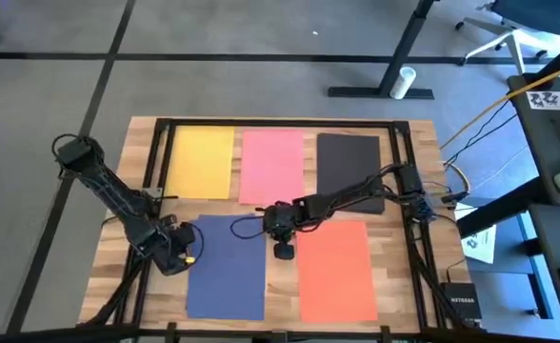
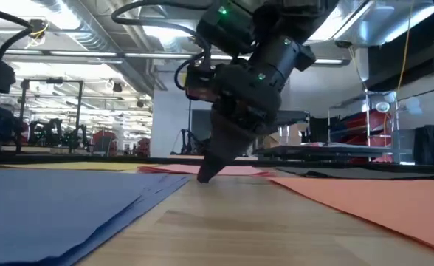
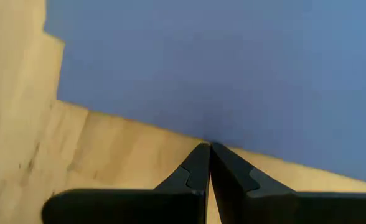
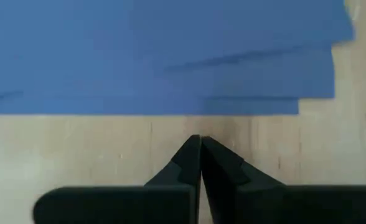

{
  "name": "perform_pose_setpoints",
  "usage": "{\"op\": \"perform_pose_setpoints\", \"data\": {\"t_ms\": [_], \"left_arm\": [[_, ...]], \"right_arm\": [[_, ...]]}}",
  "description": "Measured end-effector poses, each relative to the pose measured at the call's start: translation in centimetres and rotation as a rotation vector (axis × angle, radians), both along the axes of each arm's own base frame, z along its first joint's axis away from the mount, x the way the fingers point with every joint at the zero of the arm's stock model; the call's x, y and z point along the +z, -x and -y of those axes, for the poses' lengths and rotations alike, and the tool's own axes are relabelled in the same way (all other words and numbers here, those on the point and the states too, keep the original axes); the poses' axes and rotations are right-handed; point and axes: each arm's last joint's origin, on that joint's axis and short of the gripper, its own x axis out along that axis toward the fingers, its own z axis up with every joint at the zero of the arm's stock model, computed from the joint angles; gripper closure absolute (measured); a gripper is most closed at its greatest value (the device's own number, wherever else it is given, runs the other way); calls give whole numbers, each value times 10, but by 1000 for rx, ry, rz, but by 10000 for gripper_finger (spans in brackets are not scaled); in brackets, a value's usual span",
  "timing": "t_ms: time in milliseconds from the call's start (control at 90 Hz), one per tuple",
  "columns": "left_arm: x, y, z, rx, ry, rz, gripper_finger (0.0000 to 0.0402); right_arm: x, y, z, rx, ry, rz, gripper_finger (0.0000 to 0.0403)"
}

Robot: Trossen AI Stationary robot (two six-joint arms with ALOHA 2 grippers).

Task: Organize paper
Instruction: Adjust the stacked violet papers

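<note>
Paper sheets lie flat on the wooden slat table (image 1: 118,205): yellow paper (image 1: 202,162), pink paper (image 1: 272,165) and black paper (image 1: 349,170) in a far row, navy blue paper (image 1: 227,267) and orange paper (image 1: 335,269) in the near row. The navy sheets are fanned, their corners stepped in the right wrist view. No writing on them can be read; a white sheet (image 1: 478,243) off the table's right edge carries print too small to make out.

The right gripper (image 1: 284,250) reaches in from the right, elbow over the black sheet, fingers pressed together and pointing down onto bare wood between navy and orange. The left gripper (image 1: 187,255) sits low at the navy sheets' left edge, its fingers (image 3: 198,171) also closed, tips at the paper's border.
</note>
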Motion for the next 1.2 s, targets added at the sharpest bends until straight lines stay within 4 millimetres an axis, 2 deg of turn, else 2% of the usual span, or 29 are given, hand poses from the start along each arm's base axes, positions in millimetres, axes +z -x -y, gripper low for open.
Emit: {"op": "perform_pose_setpoints", "data": {"t_ms": [278, 1200], "left_arm": [[-6, -2, -2, 17, -19, 95, 402], [-6, -5, 1, 14, 18, 129, 402]], "right_arm": [[0, -1, 5, 15, -5, 6, 402], [-2, 0, 6, 27, 6, 1, 402]]}}
